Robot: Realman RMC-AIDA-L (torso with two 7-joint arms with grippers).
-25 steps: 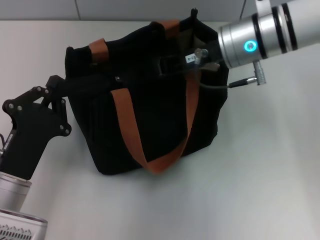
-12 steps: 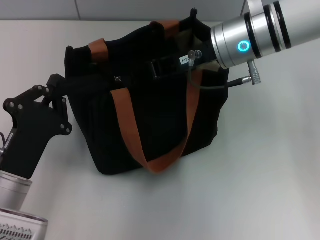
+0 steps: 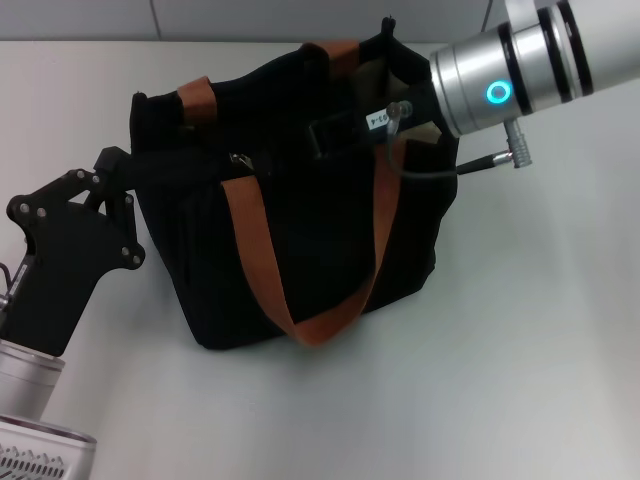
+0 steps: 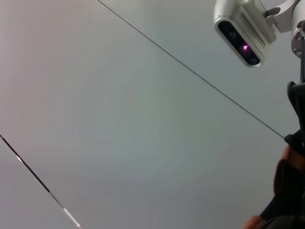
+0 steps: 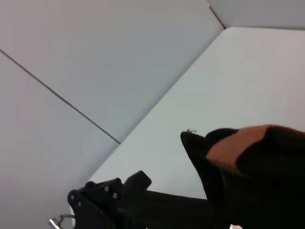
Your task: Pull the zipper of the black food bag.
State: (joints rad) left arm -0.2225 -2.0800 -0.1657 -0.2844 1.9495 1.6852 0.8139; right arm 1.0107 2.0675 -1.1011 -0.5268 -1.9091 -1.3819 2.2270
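The black food bag (image 3: pixel 300 240) stands upright on the white table, with one orange-brown handle (image 3: pixel 262 250) hanging over its front. The zipper pull (image 3: pixel 239 159) is a tiny silver tab on the bag's near top edge. My left gripper (image 3: pixel 107 166) reaches in from the left along that edge and ends by the pull. It also shows in the right wrist view (image 5: pixel 143 196). My right gripper (image 3: pixel 335 130) comes in from the upper right and sits at the bag's open top. The bag's corner shows in the right wrist view (image 5: pixel 257 191).
The white table (image 3: pixel 520 330) spreads to the front and right of the bag. A grey panelled wall (image 3: pixel 250 18) runs behind it. The right arm's cable (image 3: pixel 430 172) hangs over the bag's right side. The right wrist camera (image 4: pixel 240 34) shows in the left wrist view.
My right arm slid a little left over the bag's top, then back right. The silver pull tab now shows more plainly. The left arm has barely moved.
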